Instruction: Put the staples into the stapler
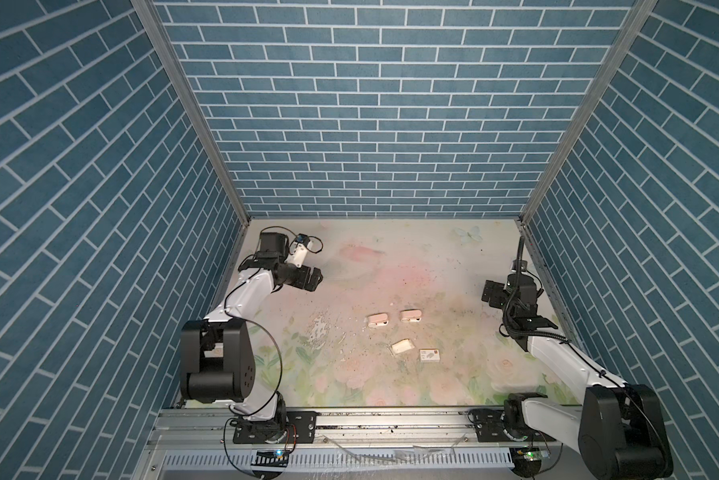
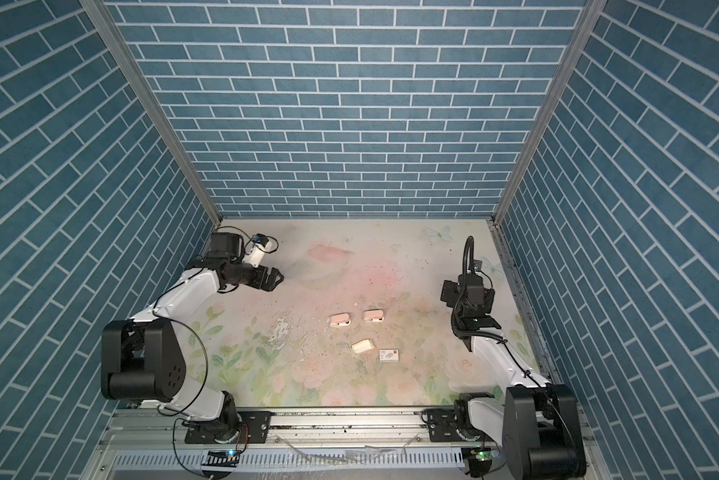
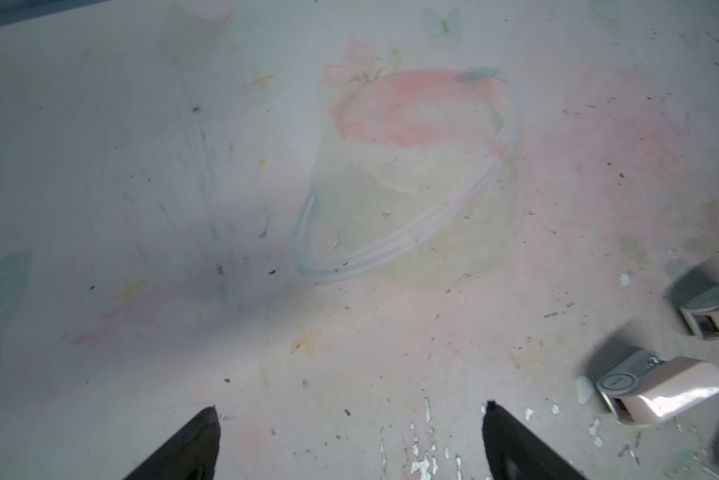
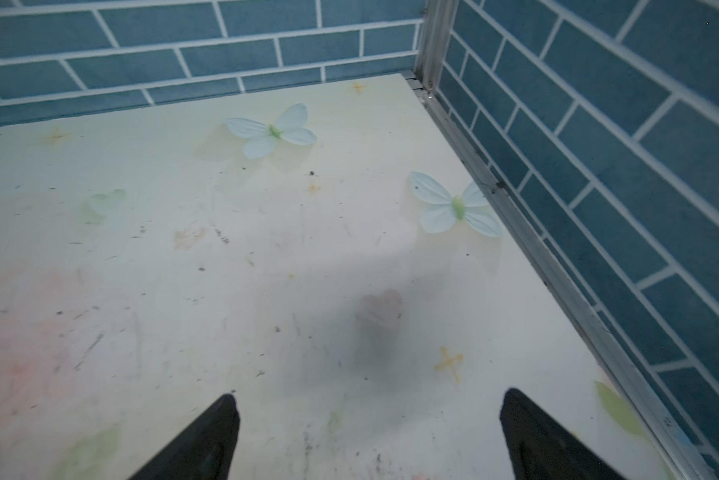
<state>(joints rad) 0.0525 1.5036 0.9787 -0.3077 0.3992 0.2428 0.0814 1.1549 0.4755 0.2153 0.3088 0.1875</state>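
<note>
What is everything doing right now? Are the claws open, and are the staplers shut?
left claw: open, holding nothing.
right claw: open, holding nothing.
left pink stapler: lying down, looks shut, nothing touching it.
right pink stapler: lying down, looks shut, nothing touching it.
cream piece: lying slanted; too small to tell what it is.
white box: lying flat, printed side up.

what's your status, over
Both open, empty: left gripper, right gripper. Two small pink plastic staplers mid-table, untouched. No silvery staple strips made out. Nothing in the way.
</note>
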